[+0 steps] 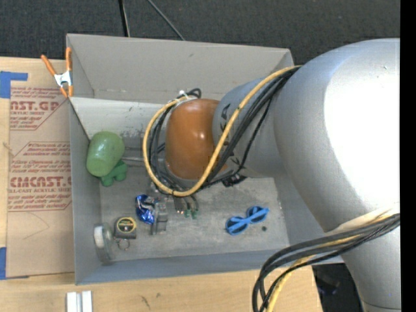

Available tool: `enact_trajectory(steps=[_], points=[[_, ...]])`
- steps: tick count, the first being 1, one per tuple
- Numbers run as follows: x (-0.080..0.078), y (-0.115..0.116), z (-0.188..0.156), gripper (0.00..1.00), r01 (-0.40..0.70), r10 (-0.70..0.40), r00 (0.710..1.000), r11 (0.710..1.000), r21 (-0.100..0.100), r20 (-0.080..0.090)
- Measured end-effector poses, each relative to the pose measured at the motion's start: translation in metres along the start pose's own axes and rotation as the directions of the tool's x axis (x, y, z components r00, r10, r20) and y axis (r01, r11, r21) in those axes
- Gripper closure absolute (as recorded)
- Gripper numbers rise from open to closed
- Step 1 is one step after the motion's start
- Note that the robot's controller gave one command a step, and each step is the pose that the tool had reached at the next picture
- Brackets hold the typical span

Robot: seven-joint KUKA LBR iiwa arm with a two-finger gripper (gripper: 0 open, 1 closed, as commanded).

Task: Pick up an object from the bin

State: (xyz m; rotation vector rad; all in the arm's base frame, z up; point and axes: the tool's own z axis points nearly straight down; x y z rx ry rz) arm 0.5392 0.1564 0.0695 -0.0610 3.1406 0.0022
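Our arm [338, 142] hangs over the middle of the bin [195, 64], its fingers [159, 220] spread and empty, a crumpled blue scrap [144, 208] just left of them, so we judge the pick not yet made.

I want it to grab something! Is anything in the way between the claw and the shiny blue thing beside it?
Nothing visible is. The gripper is low in the bin, right beside the shiny blue thing, on its right. The little tape measure lies below and left of both, out of the way.
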Motion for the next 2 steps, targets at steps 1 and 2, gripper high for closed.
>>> enact_trajectory(steps=[1, 2], points=[[-0.048, 0.026, -0.075, 1.0, 0.068, -0.068, 0.998, 0.998, -0.001, 0.013], [-0.052, 0.026, -0.166, 1.0, 0.078, -0.078, 0.997, 0.997, 0.0, 0.012]])
